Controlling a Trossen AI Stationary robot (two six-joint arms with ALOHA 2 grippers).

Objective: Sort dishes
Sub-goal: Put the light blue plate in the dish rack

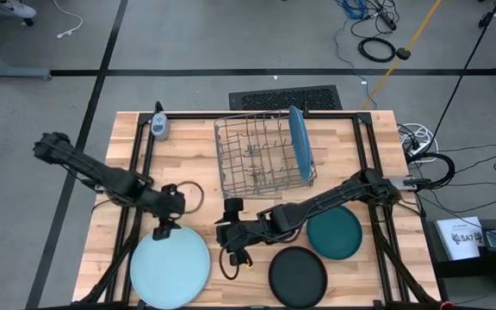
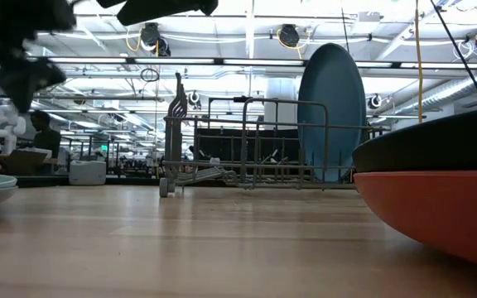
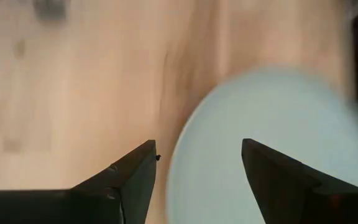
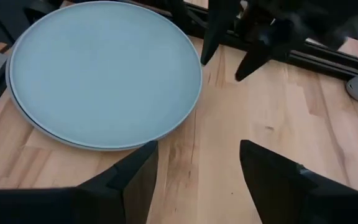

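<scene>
A large pale blue plate [image 1: 170,269] lies flat at the table's near left, and a second rim [image 4: 39,127] shows under it. My left gripper [image 1: 161,229] hangs open just above the plate's far edge [image 3: 185,137], pointing steeply down and touching nothing. My right gripper [image 1: 228,250] is open over bare wood right of that plate [image 4: 104,71]. A mid-blue plate [image 1: 298,142] stands on edge in the wire rack [image 1: 261,157]. A dark teal plate [image 1: 334,232] lies flat at the near right. The black plate [image 2: 437,145] rests on an orange plate [image 2: 437,211].
A small grey device [image 1: 160,127] sits at the table's far left. Dark frame rails [image 1: 140,164] run along both sides of the table. Bare wood [image 1: 196,168] lies between the rack and the pale blue plate.
</scene>
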